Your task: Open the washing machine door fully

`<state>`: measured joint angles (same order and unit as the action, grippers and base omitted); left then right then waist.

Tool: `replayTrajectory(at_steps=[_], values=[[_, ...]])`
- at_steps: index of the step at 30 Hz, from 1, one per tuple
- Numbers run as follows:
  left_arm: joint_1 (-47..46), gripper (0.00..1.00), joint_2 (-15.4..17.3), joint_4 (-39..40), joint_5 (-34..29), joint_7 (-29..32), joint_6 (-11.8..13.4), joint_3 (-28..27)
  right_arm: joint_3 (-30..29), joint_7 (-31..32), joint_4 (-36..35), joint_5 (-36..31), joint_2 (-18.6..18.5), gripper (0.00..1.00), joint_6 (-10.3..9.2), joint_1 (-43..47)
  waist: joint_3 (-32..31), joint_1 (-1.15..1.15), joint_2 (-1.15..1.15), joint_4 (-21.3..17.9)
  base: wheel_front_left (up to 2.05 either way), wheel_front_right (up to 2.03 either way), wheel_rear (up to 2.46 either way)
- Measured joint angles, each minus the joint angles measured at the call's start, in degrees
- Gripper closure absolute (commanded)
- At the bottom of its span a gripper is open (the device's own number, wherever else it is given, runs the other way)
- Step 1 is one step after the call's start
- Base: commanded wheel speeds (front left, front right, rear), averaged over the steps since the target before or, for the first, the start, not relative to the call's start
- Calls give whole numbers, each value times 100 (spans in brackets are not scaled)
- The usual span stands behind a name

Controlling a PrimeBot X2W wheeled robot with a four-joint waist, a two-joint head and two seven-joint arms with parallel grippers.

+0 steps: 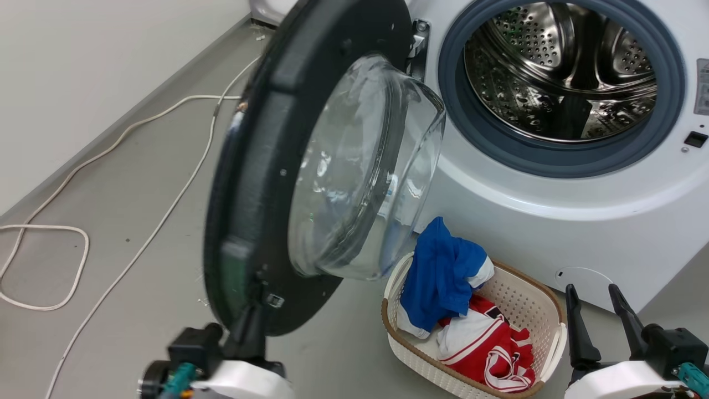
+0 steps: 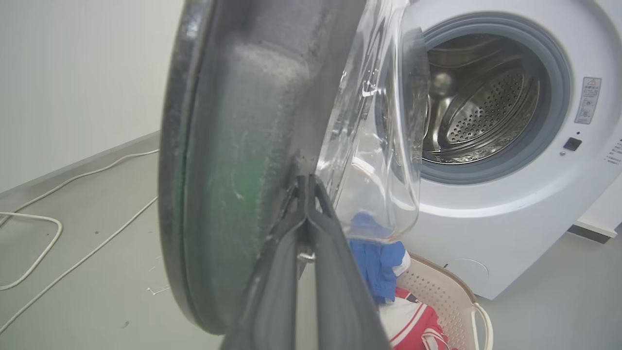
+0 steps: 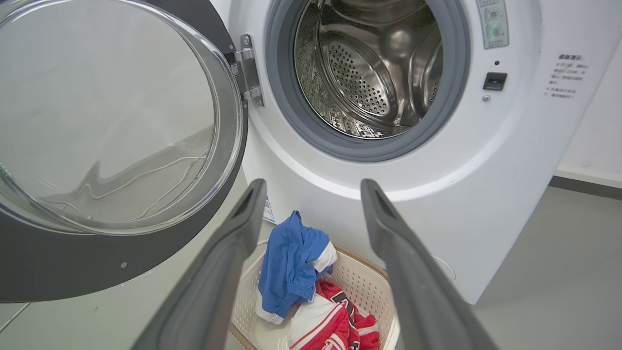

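Left gripper (image 2: 307,187), closest to its own wrist camera, has its two long dark fingers (image 2: 337,272) shut on nothing, their tips against the inner face of the washing machine door (image 1: 249,183), a large round panel with a wide glossy black rim around a bulging clear glass bowl. A small metal latch piece sits beside the fingers, which clamp neither that piece nor the rim's lip. The door stands swung out from its hinge (image 1: 418,41) on the white boxy front-loading washing machine (image 1: 554,221), roughly square to the machine's front. The perforated steel drum (image 1: 559,66) and its grey rubber gasket (image 1: 460,127) lie fully exposed. The right gripper (image 1: 591,291) hangs spread and empty, low beside a cream perforated plastic laundry basket (image 1: 532,310) that holds a blue garment (image 1: 437,271) and a red-and-white one (image 1: 487,343). By the look of it, the job is in mid-swing: unlatched and partly open, not yet fully back. The next move probably calls for pushing the door's inner face on round the hinge, away from the drum and towards the pale wall (image 1: 83,55). The wrist should turn with the door so the fingertips stay against it, and the push should stop once the hinge resists.
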<state>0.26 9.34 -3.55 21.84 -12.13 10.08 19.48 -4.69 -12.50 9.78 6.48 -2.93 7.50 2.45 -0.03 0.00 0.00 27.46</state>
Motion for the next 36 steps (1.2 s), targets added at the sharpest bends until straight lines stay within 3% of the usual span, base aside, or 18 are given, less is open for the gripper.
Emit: replayTrajectory(at_steps=[12,18,24,32,36], values=[[-804,100,688,-858,467,-160,-385,-905,27,78,-38,-14,1,0,0,-71,210,0,0,-318,0,0,0],[-1274,100,1023,-1540,653,-193,-475,-1315,18,118,-42,-26,0,0,-1,-148,401,0,0,-570,0,0,0],[-1874,100,1299,-2435,866,-242,-717,-1664,13,127,-58,-58,1,0,0,-250,603,0,0,-712,0,0,0],[-2434,100,1448,-3411,925,-276,-953,-1953,37,137,-44,-85,1,0,0,-360,697,1,0,-814,0,0,0],[-2309,100,1308,-3223,740,-279,-970,-2345,45,123,9,-63,1,0,0,-359,636,0,0,-853,0,0,0]])
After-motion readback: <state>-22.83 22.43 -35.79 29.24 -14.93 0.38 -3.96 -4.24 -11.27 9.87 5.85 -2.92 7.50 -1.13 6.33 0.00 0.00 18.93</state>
